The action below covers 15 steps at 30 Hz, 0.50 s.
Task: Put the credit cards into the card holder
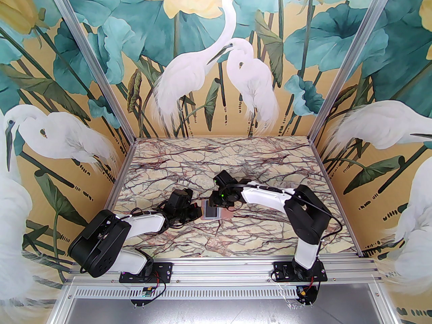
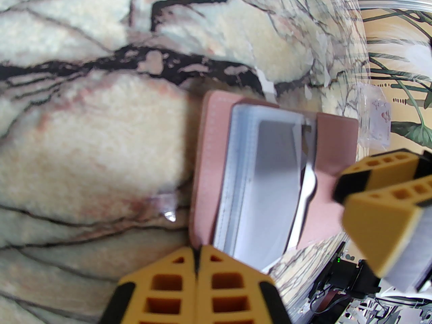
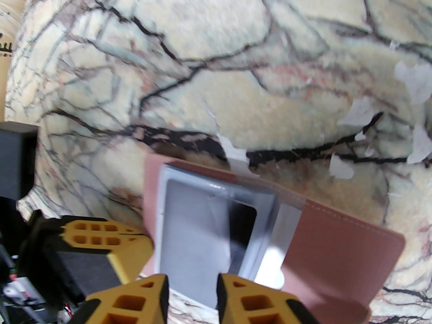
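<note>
The dusty-pink card holder (image 1: 221, 216) lies open on the marble table between the two grippers. Its pale grey-blue sleeves face up in the left wrist view (image 2: 206, 167) and the right wrist view (image 3: 337, 248). A grey credit card (image 3: 192, 231) sits in the sleeve pocket (image 2: 273, 184). My right gripper (image 3: 192, 295) is open, and the card's near edge lies in the gap between its fingers. My left gripper (image 2: 197, 265) is shut, its tips against the holder's near left edge. A see-through card (image 2: 374, 120) lies beyond the holder.
White scuffed patches (image 3: 357, 113) mark the tabletop behind the holder. The painted side walls (image 1: 67, 147) and aluminium posts (image 1: 337, 79) enclose the table. Bare marble (image 1: 219, 160) stretches toward the back wall.
</note>
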Tool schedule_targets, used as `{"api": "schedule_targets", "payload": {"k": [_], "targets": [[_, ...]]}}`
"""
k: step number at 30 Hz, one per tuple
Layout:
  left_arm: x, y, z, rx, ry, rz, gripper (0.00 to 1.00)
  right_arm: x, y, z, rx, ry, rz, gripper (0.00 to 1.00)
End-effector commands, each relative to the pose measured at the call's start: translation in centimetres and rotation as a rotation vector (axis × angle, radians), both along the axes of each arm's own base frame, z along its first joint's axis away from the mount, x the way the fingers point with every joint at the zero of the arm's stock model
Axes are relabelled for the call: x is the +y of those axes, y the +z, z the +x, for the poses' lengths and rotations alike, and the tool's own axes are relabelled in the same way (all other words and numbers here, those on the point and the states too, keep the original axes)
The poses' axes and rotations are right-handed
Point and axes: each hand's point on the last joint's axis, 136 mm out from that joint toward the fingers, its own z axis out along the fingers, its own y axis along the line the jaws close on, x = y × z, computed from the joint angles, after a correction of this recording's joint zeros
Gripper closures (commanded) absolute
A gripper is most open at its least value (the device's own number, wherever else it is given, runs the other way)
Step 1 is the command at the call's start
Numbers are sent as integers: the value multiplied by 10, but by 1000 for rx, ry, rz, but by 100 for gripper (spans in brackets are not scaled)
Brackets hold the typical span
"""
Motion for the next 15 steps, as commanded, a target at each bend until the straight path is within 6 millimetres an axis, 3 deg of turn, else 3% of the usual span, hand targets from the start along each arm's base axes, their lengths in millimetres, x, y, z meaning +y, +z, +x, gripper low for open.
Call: {"api": "schedule_targets", "payload": {"k": [1, 15], "targets": [[7, -17, -13, 51, 3, 45, 100, -1, -9, -2, 25, 13, -24, 74], [7, -17, -13, 48, 4, 46, 100, -11, -23, -9, 40, 1, -46, 86]]}}
